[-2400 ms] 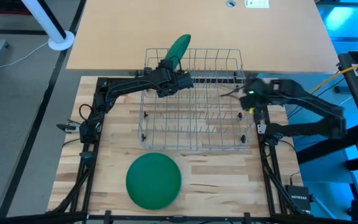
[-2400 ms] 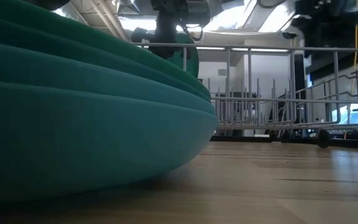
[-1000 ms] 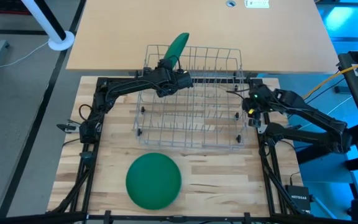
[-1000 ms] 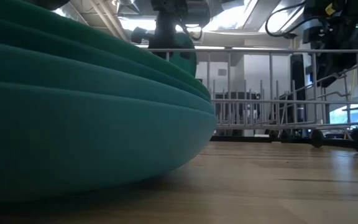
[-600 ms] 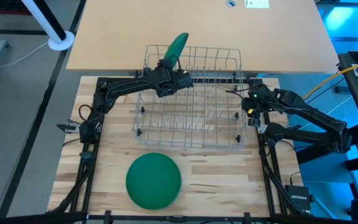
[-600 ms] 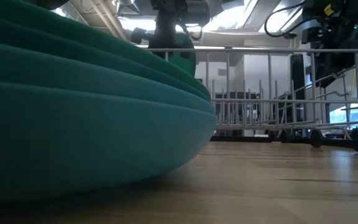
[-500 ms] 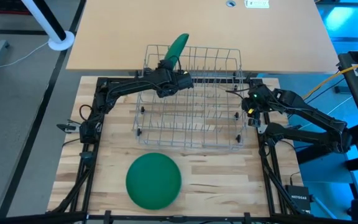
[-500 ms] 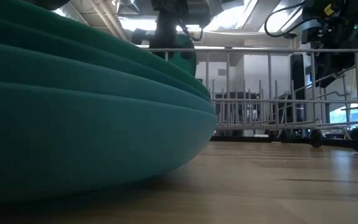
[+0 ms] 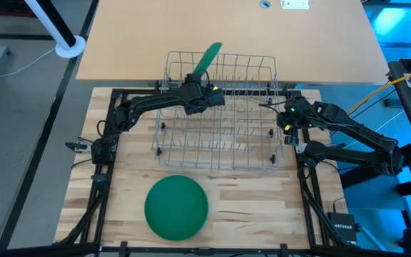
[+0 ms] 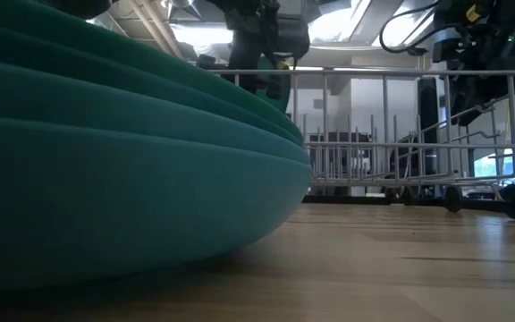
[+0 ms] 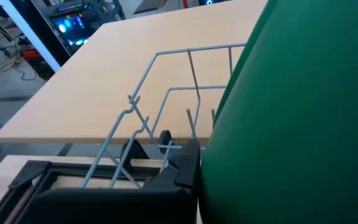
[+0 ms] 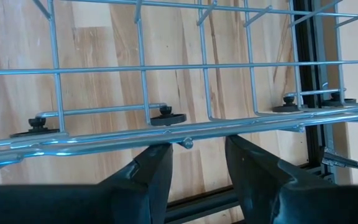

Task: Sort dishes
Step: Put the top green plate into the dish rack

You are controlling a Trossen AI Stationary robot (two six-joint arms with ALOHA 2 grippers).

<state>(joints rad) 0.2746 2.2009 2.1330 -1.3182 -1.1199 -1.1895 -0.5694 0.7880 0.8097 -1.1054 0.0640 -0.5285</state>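
A: Left gripper [image 9: 204, 91]?
B: Over the far left part of the wire rack [image 9: 220, 114], fingers clamped on 1 green plate [image 9: 207, 57]. The plate stands on edge, tilted, rising past the rack's far rim. In the left wrist view it fills the frame beside the rack wires.

A: Right gripper [image 12: 197, 158]?
B: At the rack's right side. Its 2 fingers [image 12: 148, 177] sit on the outer side of the rack's top rim wire, part open; whether they press on the wire, cannot tell.

A: Other plates?
B: A stack of green plates [image 9: 176, 207] lies flat on the worktop [image 9: 248, 207], near edge, just in front of the rack and apart from it. Low view shows several layered rims; exact count unclear.

A: Rack contents?
B: Only bare wires visible inside.
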